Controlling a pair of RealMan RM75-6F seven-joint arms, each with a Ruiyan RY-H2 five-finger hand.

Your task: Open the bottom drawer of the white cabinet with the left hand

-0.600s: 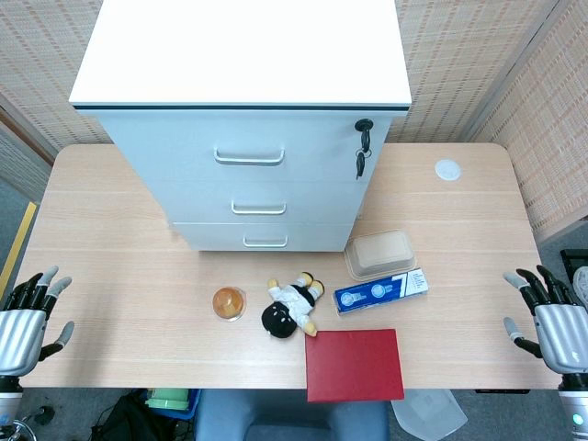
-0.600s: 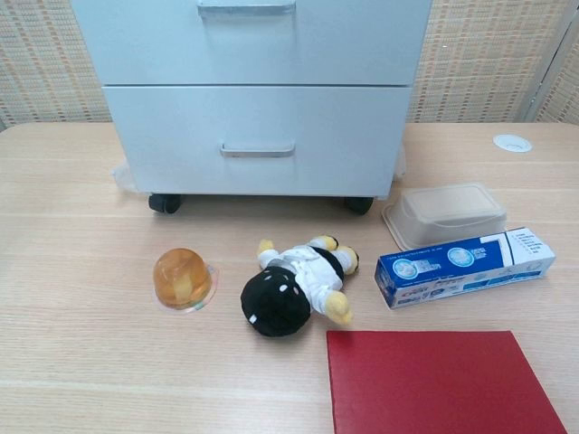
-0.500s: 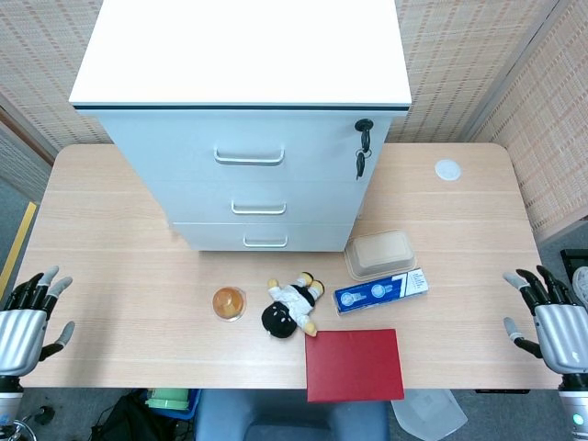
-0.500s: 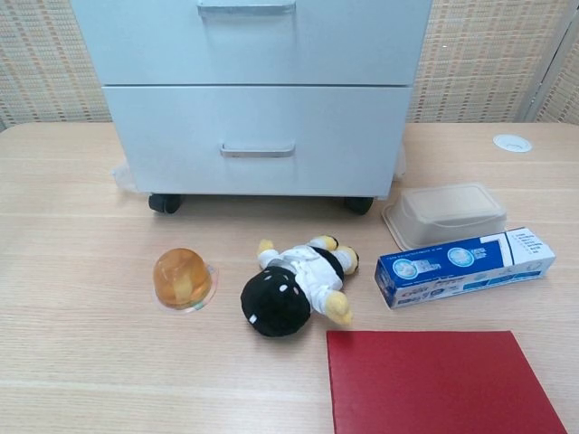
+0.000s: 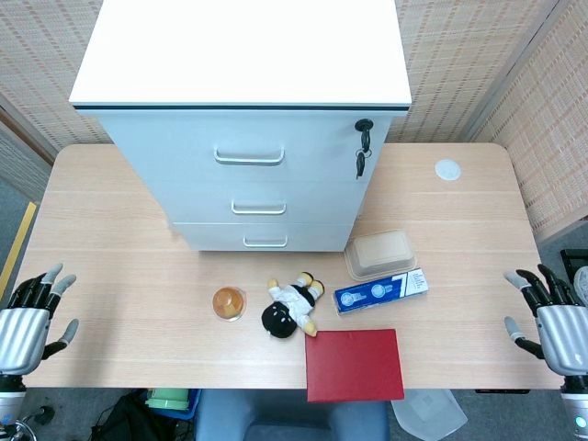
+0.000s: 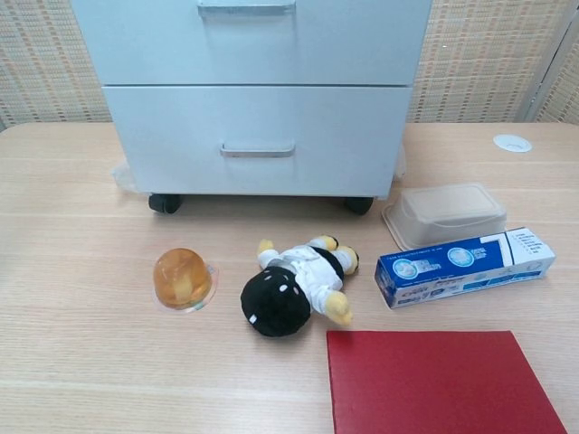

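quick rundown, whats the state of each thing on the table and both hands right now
bottom drawer: closed, handle untouched
middle drawer: closed
top drawer: closed, key in lock
left hand: open, at table's left edge
right hand: open, at right edge
plastic container: upside down
plush doll: lying down
red book: closed, flat
blue box: closed, lying flat

The head view looks steeply down from high above the near edge of the worktop (image 5: 119, 276), taking in the whole white cabinet (image 5: 241, 55). The chest view sits low and close, looking down at an angle at the bottom drawer (image 6: 258, 140). Both share the plush doll (image 5: 292, 305) and red book (image 6: 443, 380).
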